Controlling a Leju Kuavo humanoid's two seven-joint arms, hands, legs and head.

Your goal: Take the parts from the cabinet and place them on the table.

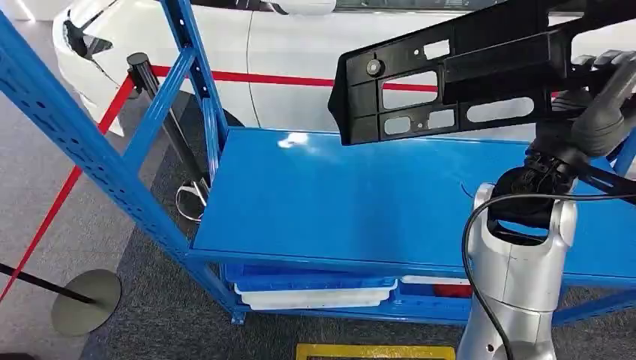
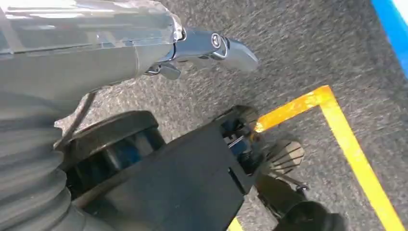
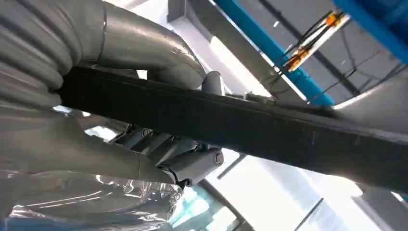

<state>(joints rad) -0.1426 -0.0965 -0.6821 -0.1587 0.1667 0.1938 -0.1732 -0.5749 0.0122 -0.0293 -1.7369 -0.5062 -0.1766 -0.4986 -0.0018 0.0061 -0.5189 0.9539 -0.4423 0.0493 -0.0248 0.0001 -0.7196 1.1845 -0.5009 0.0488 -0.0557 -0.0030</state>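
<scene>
The right hand (image 1: 604, 97) grips a long black plastic part with cut-out slots (image 1: 450, 79), held in the air above the blue metal shelf (image 1: 360, 202). The right wrist view shows the fingers (image 3: 187, 163) wrapped around the part's edge. The left hand (image 2: 211, 45) hangs over grey carpet (image 2: 298, 43) with yellow floor tape (image 2: 346, 144), holding nothing, fingers apart.

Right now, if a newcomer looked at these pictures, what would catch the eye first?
First, the long black plastic bracket with cut-out slots, held high by the right hand above the blue shelf. Behind the rack stands a white car with a red barrier tape across it. Below the shelf lie white trays.
</scene>
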